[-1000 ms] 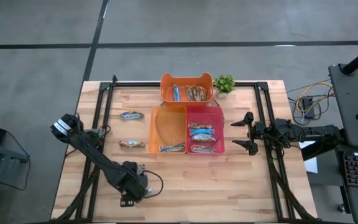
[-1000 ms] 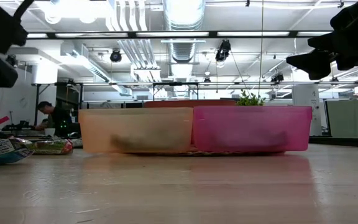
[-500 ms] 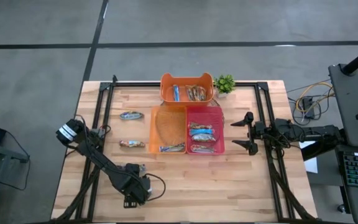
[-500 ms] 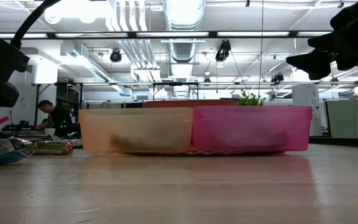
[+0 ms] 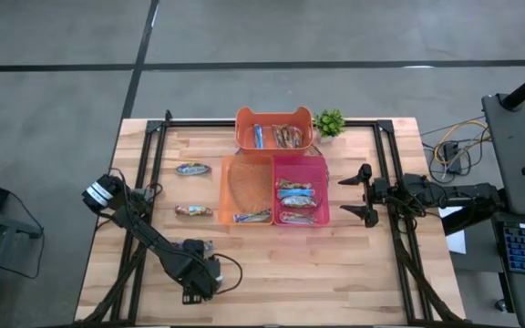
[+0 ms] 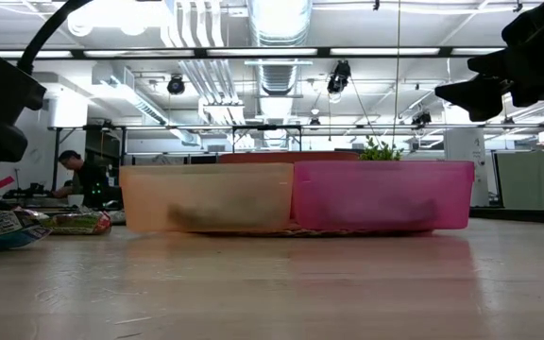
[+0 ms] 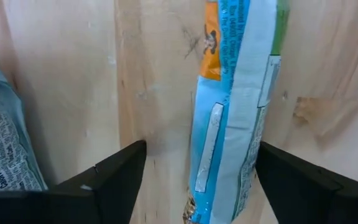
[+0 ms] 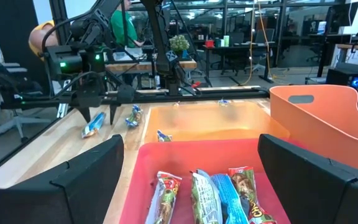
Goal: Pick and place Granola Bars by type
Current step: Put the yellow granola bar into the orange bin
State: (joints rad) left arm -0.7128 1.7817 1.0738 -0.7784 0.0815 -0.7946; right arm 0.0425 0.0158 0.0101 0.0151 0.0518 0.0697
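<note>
Left gripper [image 5: 149, 190]: over the lower left part of the table in the high view, fingers spread wide; in the left wrist view a granola bar [image 7: 232, 118] with a blue-silver wrapper lies on the wood between the two fingers [image 7: 114, 171], untouched.
Right gripper [image 5: 361, 193]: right of centre in the high view, just beside the pink bin, fingers wide apart and empty.
Loose bars: one [image 5: 191, 169] at centre left of the high view, another [image 5: 192, 210] below it, both on bare wood left of the bins.
Pale orange bin [image 5: 246, 189]: centre of the high view, one bar [image 5: 252, 217] at its lower edge.
Pink bin [image 5: 301, 165]: touching the pale orange bin's right side, several bars [image 5: 296, 200] inside.
Orange bin [image 5: 274, 128]: upper centre, with a blue bar [image 5: 257, 136] and brownish bars [image 5: 288, 137].
Potted plant [image 5: 330, 121]: just right of the orange bin.
Person [image 6: 83, 177]: far left of the low view, behind the table.
</note>
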